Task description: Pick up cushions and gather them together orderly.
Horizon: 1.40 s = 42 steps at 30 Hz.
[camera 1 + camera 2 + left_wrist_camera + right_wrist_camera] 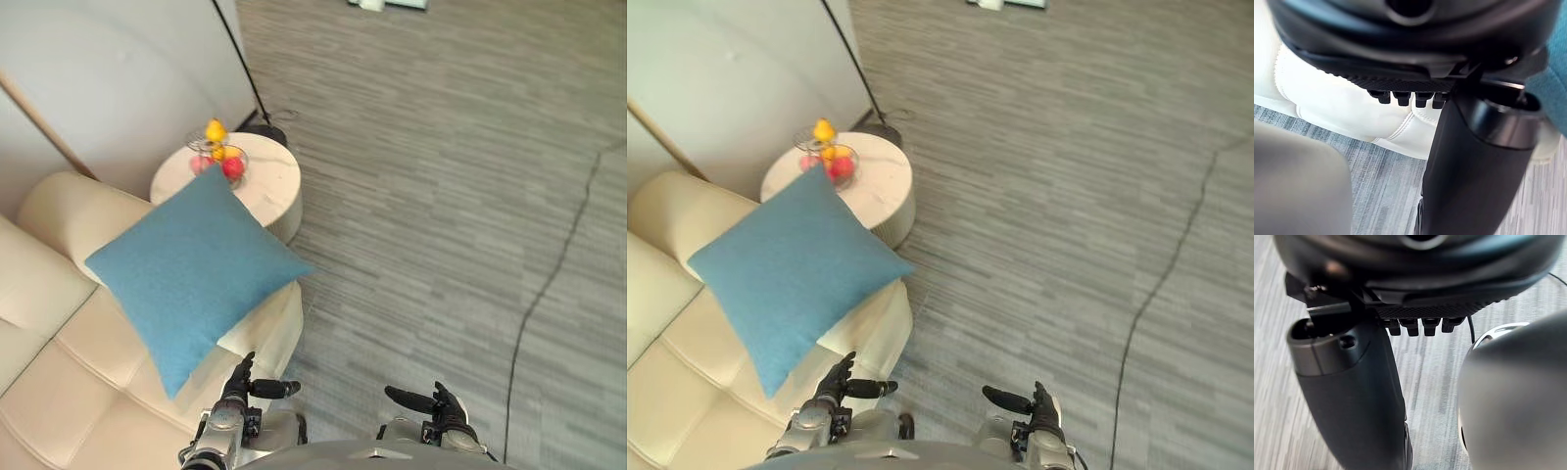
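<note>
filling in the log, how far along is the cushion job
Nothing looks done yet: the cushion lies askew on the sofa arm, untouched. Nothing is in hand: the left hand and right hand hang low, open and empty. Picking it up and gathering are all left.

Our two head eyes look steeply down, sharing the sofa (59,392), cushion (186,274) and floor (441,196); our wrist cameras sit tight against the left hand (1474,171) and right hand (1352,406).
</note>
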Motion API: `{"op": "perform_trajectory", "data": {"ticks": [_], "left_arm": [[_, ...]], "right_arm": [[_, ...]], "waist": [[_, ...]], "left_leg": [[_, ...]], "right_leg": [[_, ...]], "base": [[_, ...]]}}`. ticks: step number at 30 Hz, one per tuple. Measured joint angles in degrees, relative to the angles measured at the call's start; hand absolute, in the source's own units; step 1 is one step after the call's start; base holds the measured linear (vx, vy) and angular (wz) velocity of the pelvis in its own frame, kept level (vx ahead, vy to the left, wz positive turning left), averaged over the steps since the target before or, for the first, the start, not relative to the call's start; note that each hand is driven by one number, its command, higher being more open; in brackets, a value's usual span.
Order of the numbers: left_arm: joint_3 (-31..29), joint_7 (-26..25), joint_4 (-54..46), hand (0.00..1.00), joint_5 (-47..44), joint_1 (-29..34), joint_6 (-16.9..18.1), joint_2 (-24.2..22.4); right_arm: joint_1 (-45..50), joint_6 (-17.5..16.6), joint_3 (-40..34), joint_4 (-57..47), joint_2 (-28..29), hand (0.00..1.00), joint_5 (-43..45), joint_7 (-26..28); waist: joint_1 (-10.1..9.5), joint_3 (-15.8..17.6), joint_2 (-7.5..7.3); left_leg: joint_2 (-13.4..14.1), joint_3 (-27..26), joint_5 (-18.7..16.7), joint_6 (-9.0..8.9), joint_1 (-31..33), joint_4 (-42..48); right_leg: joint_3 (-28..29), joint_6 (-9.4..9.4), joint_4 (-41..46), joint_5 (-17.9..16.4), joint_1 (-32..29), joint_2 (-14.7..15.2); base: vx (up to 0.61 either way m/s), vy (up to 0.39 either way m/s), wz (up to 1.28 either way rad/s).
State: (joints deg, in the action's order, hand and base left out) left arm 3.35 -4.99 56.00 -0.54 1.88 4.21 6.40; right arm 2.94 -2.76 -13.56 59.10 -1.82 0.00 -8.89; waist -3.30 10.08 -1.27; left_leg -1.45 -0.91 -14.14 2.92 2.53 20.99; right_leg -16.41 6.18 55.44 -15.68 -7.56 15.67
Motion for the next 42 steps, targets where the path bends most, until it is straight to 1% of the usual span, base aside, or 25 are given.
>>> {"op": "perform_trajectory", "data": {"ticks": [1, 3, 4, 5, 6, 7, 9, 10, 11, 14, 15, 16, 18, 20, 21, 23, 25, 30, 34, 36, 37, 38, 40, 41, 42], "left_arm": [[-0.41, -0.21, -0.01, 1.0, -0.04, -0.22, -0.01, -0.36], [-1.34, -0.51, -0.01, 1.0, -0.04, 0.0, -0.04, -1.04], [-2.44, -0.82, -0.02, 1.0, -0.06, 0.0, -0.04, -1.73], [-2.68, -1.16, -0.45, 1.0, -0.06, -0.14, 0.05, -1.99], [-2.95, -1.27, -0.66, 1.0, -0.04, -0.26, 0.12, -1.92], [-4.62, -1.31, -0.84, 1.0, -0.04, -0.17, 0.23, -2.92], [-4.8, -0.79, -0.78, 1.0, 0.14, 0.17, 0.14, -3.53], [-4.81, -0.73, -0.78, 1.0, 0.16, 0.2, 0.14, -3.53], [-4.92, -0.72, -0.84, 1.0, 0.34, 0.16, 0.14, -4.39], [-4.88, -0.55, -2.28, 1.0, 0.57, -0.14, 0.22, -5.83], [-4.73, -0.18, -3.1, 1.0, 0.57, -0.2, 0.24, -6.49], [-4.66, -0.05, -3.22, 1.0, 0.57, -0.3, 0.25, -6.57], [-4.03, 0.29, -3.29, 1.0, 0.69, -0.41, 0.26, -6.91], [-3.62, 0.37, -2.99, 1.0, 1.12, -0.62, 0.24, -6.81], [-3.63, 0.34, -2.79, 1.0, 1.13, -0.73, 0.24, -6.69], [-2.73, 0.3, -2.05, 1.0, 1.14, -0.99, 0.24, -5.92], [-1.3, 0.34, -0.45, 1.0, 1.2, -0.88, 0.21, -4.35], [-1.3, 0.32, 2.28, 1.0, 1.18, 0.21, 0.17, -1.46], [-1.5, 0.34, 3.28, 1.0, 1.07, 0.3, 0.1, -0.3], [-1.37, 0.37, 3.27, 1.0, 1.08, 0.39, 0.19, 0.02], [-1.39, 0.34, 3.25, 1.0, 1.04, 0.44, 0.2, -0.08], [-1.46, 0.23, 3.24, 1.0, 1.03, 0.44, 0.23, -0.07], [-1.59, 0.05, 3.25, 1.0, 1.0, 0.22, 0.23, -0.11], [-1.6, -0.03, 3.27, 1.0, 1.0, 0.25, 0.23, -0.08], [-1.61, -0.01, 3.34, 1.0, 1.06, 0.13, 0.27, 0.33]], "right_arm": [[0.05, -0.05, 0.28, -0.73, 0.0, 1.0, 0.02, 0.01], [0.12, -0.17, 0.68, -1.7, -0.01, 1.0, 0.08, 0.0], [0.1, -0.39, 0.79, -2.32, 0.03, 1.0, 0.09, -0.01], [0.53, -0.46, 1.02, -2.99, 0.29, 1.0, 0.13, -0.18], [0.75, -0.45, 1.07, -3.22, 0.38, 1.0, 0.34, -0.14], [0.78, -0.14, 0.37, -3.15, 0.22, 1.0, 0.38, -0.28], [1.37, -0.27, -0.52, -3.95, 0.47, 1.0, 0.34, -0.47], [1.4, -0.25, -0.52, -3.94, 0.49, 1.0, 0.34, -0.46], [1.91, 0.03, -0.86, -4.33, 0.58, 1.0, 0.74, -0.45], [2.81, 0.0, -0.95, -4.68, 0.93, 1.0, 1.21, -0.46], [2.97, -0.02, -0.95, -4.74, 1.09, 1.0, 1.32, -0.44], [2.96, -0.02, -0.95, -4.79, 1.16, 1.0, 1.34, -0.44], [3.0, -0.19, -0.97, -5.54, 1.44, 1.0, 1.37, -0.34], [3.01, -0.33, -1.06, -5.71, 1.45, 1.0, 1.45, -0.14], [3.0, -0.33, -1.06, -5.71, 1.42, 1.0, 1.55, -0.06], [3.11, -0.25, -1.13, -5.39, 1.67, 1.0, 1.83, 0.14], [3.15, -0.23, -1.12, -4.55, 1.71, 1.0, 1.87, 0.16], [3.46, 0.1, -1.26, -1.91, 1.71, 1.0, 1.71, 0.16], [2.88, 0.14, -1.38, -1.08, 1.52, 1.0, 1.25, 0.23], [2.68, 0.11, -1.09, -0.83, 1.67, 1.0, 1.21, 0.45], [2.62, 0.09, -1.06, -0.84, 1.64, 1.0, 1.22, 0.59], [2.55, -0.04, -0.95, -0.87, 1.66, 1.0, 1.23, 0.9], [2.44, -0.09, -0.91, -0.87, 1.67, 1.0, 1.3, 0.99], [2.47, -0.13, -0.88, -0.81, 1.67, 1.0, 1.28, 0.99], [2.81, -0.23, -0.75, -0.72, 1.72, 1.0, 1.28, 1.1]], "waist": [[0.08, -0.03, 0.16], [0.13, -0.24, 0.95], [0.19, -0.21, 1.33], [0.44, -0.43, 0.38], [0.46, -0.4, -0.36], [-0.26, -0.57, 1.22], [-0.5, -0.88, 1.66], [-0.5, -0.9, 1.71], [-0.45, -1.32, 2.48], [-0.31, -1.26, 2.32], [-0.26, -1.26, 2.26], [-0.23, -1.24, 2.22], [0.06, -1.43, 1.83], [0.26, -1.71, 1.56], [0.26, -1.75, 1.44], [0.37, -2.38, 1.15], [0.38, -3.23, 0.93], [0.54, -4.75, -0.39], [0.65, -4.4, -0.99], [0.82, -4.48, -1.88], [0.96, -4.37, -1.69], [1.4, -4.21, -1.33], [1.59, -4.19, -1.29], [1.72, -4.24, -1.39], [1.83, -4.93, -2.59]], "left_leg": [[0.68, 1.96, 0.01, -0.03, -1.95, -1.37], [1.94, 4.46, -0.15, -0.43, -2.58, -2.09], [2.72, 6.49, -0.44, -1.05, -2.53, -2.09], [2.76, 10.16, -1.44, -3.34, -1.64, -1.08], [2.34, 11.28, -2.1, -4.43, -1.02, -0.16], [3.41, 13.17, -2.93, -6.07, -0.3, 1.36], [4.26, 16.23, -2.31, -7.27, -0.48, 0.17], [4.39, 16.52, -2.13, -7.57, -0.46, 0.04], [5.73, 17.14, -0.94, -9.48, 0.48, -0.34], [8.17, 13.63, 1.25, -10.53, 2.81, 1.37], [9.96, 6.7, 1.67, -9.72, 4.84, 3.69], [10.34, 4.37, 1.79, -9.5, 5.15, 4.11], [12.65, -9.09, 2.27, -6.7, 6.17, 4.03], [13.05, -15.91, 3.27, -4.86, 6.37, 2.31], [12.78, -17.03, 3.73, -4.43, 6.4, 1.48], [10.89, -17.45, 5.17, -3.8, 6.37, -1.75], [8.43, -16.35, 7.8, -4.36, 5.44, -5.94], [4.41, -15.02, 10.59, -3.37, 1.43, -12.95], [2.82, -12.58, 10.14, -2.57, 0.15, -12.68], [1.83, -10.42, 9.67, -1.91, -0.89, -12.69], [1.88, -9.75, 9.57, -1.75, -1.16, -12.8], [2.35, -7.8, 9.33, -1.38, -1.22, -12.83], [2.45, -5.57, 9.3, -1.62, -1.12, -12.97], [2.24, -4.46, 9.23, -2.56, -0.88, -12.94], [1.11, -3.72, 9.18, -3.1, -0.15, -12.74]], "right_leg": [[1.17, -1.56, -2.88, -1.41, -2.04, -2.22], [4.26, -2.04, -8.46, -1.99, -4.92, -5.75], [7.82, -2.0, -13.13, -1.95, -6.51, -8.26], [16.74, -0.44, -24.1, -0.49, -7.5, -11.46], [18.03, -0.04, -25.74, 2.42, -7.33, -11.48], [15.53, -2.71, -24.81, 2.55, -6.11, -12.44], [13.38, -4.88, -22.69, -0.2, -5.67, -12.63], [12.79, -5.0, -22.61, -0.38, -5.52, -12.51], [8.79, -5.29, -23.28, -0.58, -4.1, -12.51], [1.58, -5.42, -26.53, -0.5, 0.15, -12.15], [-2.64, -5.94, -28.04, -0.41, 2.25, -11.79], [-3.69, -6.17, -28.41, -0.47, 2.76, -11.58], [-7.74, -6.71, -30.24, -0.51, 4.4, -10.35], [-9.85, -6.64, -31.32, -0.5, 4.62, -8.67], [-10.4, -6.34, -31.72, -0.35, 4.63, -8.02], [-11.59, -4.89, -33.45, 0.76, 4.69, -6.66], [-11.69, -4.01, -35.91, 2.57, 5.39, -6.03], [-11.43, -3.54, -36.44, 3.37, 6.95, -4.07], [-10.35, -3.52, -27.23, 3.39, 5.51, -0.71], [-5.26, -4.18, -18.85, 4.43, 2.76, 0.74], [-3.13, -4.44, -16.96, 4.9, 1.65, 0.46], [2.08, -3.53, -18.0, 2.38, 0.91, -1.96], [6.7, -3.43, -22.74, 0.92, 0.18, -4.97], [8.96, -3.12, -28.2, 1.53, 0.56, -6.46], [9.76, -2.27, -34.05, 4.73, 0.63, -6.38]], "base": [[0.33, -0.141, 0.94], [0.29, -0.213, 0.73], [0.25, -0.282, 1.29], [0.28, -0.4, 1.37], [0.16, -0.292, 1.46], [0.2, -0.361, 0.87], [0.18, -0.372, 0.93], [0.14, -0.384, 1.18], [0.12, -0.327, 1.16], [0.07, -0.222, 1.42], [-0.01, -0.141, 1.32], [-0.02, -0.072, 1.23], [-0.03, 0.016, 0.98], [-0.02, 0.11, 0.74], [-0.02, 0.179, 0.58], [0.0, 0.156, 0.43], [0.06, 0.182, 0.3], [0.08, 0.121, 0.28], [0.05, 0.074, 0.33], [0.04, 0.041, 0.48], [0.01, -0.013, 0.63], [0.0, -0.038, 0.65], [0.0, -0.071, 0.67], [0.01, -0.139, 0.6], [0.03, -0.16, 0.55]]}}
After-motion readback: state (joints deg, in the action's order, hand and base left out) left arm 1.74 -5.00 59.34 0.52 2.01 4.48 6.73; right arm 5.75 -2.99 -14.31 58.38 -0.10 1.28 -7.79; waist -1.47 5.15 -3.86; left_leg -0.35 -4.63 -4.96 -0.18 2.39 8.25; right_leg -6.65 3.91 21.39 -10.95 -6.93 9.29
